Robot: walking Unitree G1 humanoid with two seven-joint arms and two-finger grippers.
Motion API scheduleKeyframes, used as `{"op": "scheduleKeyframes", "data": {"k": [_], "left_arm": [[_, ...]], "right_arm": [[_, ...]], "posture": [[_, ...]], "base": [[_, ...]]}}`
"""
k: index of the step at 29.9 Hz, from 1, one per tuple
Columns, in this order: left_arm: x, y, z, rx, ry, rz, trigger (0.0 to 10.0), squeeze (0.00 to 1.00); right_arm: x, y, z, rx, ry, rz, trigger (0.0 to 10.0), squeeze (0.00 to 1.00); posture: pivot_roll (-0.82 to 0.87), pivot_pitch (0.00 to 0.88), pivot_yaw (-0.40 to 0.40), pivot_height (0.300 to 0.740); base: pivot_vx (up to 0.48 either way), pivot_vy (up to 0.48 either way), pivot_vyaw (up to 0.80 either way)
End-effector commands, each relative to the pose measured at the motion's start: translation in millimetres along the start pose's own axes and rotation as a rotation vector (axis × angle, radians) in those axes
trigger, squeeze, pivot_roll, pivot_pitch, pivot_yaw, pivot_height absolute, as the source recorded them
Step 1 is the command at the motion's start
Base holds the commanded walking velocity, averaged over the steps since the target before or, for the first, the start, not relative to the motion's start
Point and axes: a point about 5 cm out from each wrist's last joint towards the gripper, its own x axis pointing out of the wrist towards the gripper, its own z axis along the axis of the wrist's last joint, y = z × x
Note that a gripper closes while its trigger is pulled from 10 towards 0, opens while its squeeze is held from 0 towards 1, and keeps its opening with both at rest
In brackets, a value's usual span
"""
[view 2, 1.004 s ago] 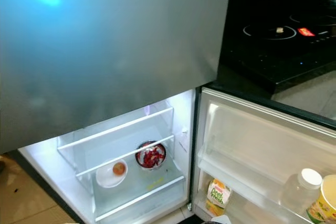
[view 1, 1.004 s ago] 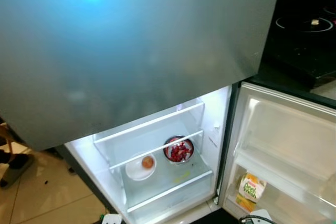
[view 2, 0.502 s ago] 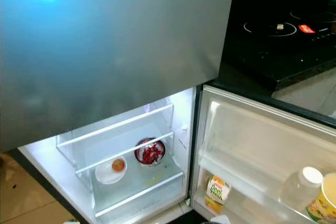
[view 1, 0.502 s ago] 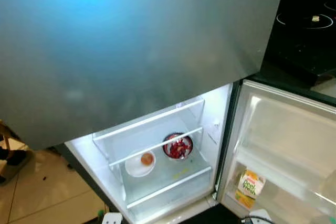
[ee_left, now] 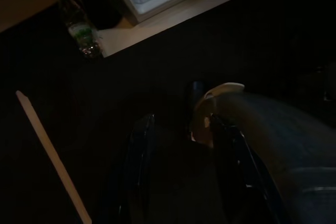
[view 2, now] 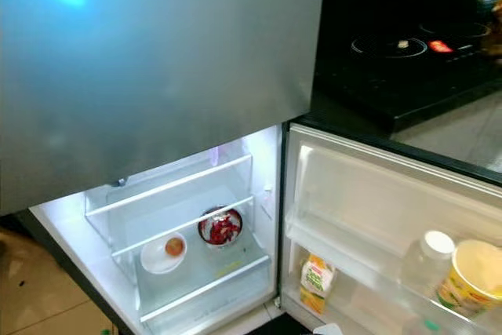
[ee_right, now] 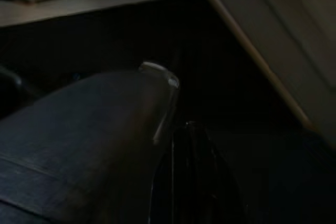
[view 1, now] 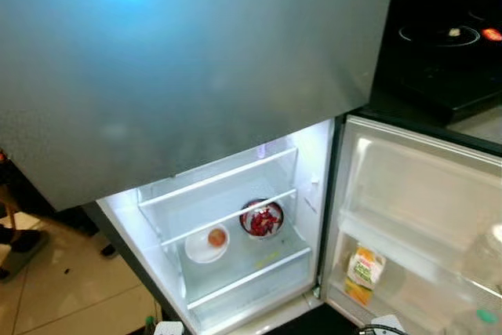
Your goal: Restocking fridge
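Open fridge [view 1: 235,217] lit | left hand [ee_left: 178,171] apparently parted, empty (dim) | right hand [ee_right: 191,182]: grip unclear

Both arms are moving in shade; left gripper [ee_left: 181,174] fingers are standing apart, holding nothing

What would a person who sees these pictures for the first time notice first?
The eye goes first to the large grey upper fridge door, closed, across the top of the head views. Below it the lit lower compartment stands open, with a round steel bowl of red food beside a white plate holding an orange fruit on one shelf. In the open door's rack stand a green-and-yellow juice carton and a white-capped clear bottle.
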Motion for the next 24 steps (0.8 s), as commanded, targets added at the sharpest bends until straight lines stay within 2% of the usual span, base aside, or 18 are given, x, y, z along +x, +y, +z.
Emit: {"op": "scheduleKeyframes", "data": {"k": [1,9,15,18,24], "left_arm": [[-2.6,3.3,-9.4,0.007,0.029,0.009,10.0,0.00],[-2.5,2.9,-9.4,0.007,0.030,0.008,10.0,0.00],[-2.4,2.4,-9.4,0.006,0.030,0.008,10.0,0.00],[-2.3,2.2,-9.2,0.007,0.029,0.007,10.0,0.00],[-2.3,2.4,-9.4,0.014,0.033,0.010,10.0,0.00]], "right_arm": [[0.1,-0.5,1.2,-0.004,0.006,0.000,10.0,0.00],[0.2,-0.6,1.6,-0.007,0.007,0.001,10.0,0.00],[0.1,-0.8,1.6,-0.008,0.007,0.001,10.0,0.00],[0.1,-0.8,1.8,-0.010,0.007,0.002,10.0,0.00],[0.1,-0.8,1.0,-0.018,0.011,0.001,10.0,0.00]], "posture": [[-0.03,0.023,0.040,0.740],[-0.03,0.023,0.040,0.740],[-0.03,0.024,0.038,0.740],[-0.03,0.024,0.037,0.740],[-0.03,0.024,0.037,0.740]], "base": [[-0.480,0.000,0.00],[-0.480,0.000,0.00],[0.000,0.000,0.00],[-0.480,0.000,0.00],[0.000,0.000,0.00]]}}
